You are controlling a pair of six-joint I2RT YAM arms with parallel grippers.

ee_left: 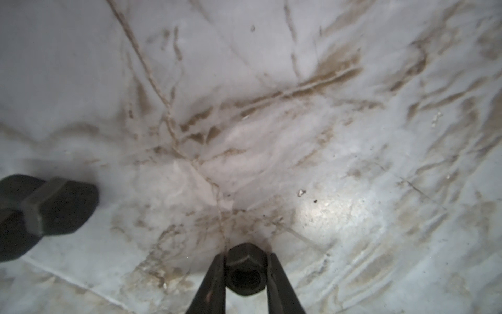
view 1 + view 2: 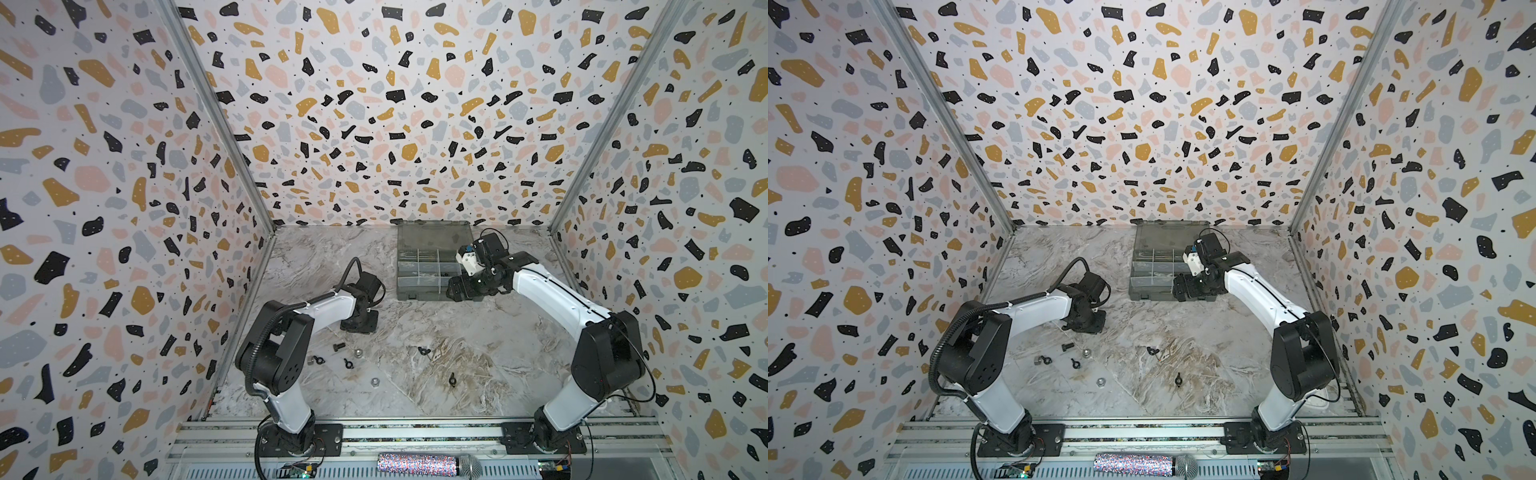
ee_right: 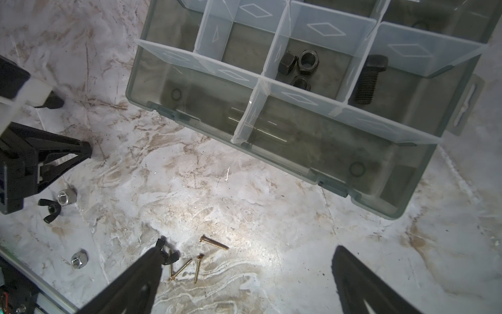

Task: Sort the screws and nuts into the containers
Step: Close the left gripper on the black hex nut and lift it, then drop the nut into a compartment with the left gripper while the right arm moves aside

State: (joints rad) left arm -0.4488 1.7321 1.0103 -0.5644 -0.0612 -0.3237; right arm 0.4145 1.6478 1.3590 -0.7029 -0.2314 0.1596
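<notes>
The left gripper (image 1: 245,257) pinches a black hex nut (image 1: 244,271), bore showing; the right gripper (image 3: 249,244) gapes wide, empty, by the box (image 3: 366,190).

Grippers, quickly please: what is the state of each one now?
Left gripper: closed on a black nut.
Right gripper: open, holding nothing.
</notes>
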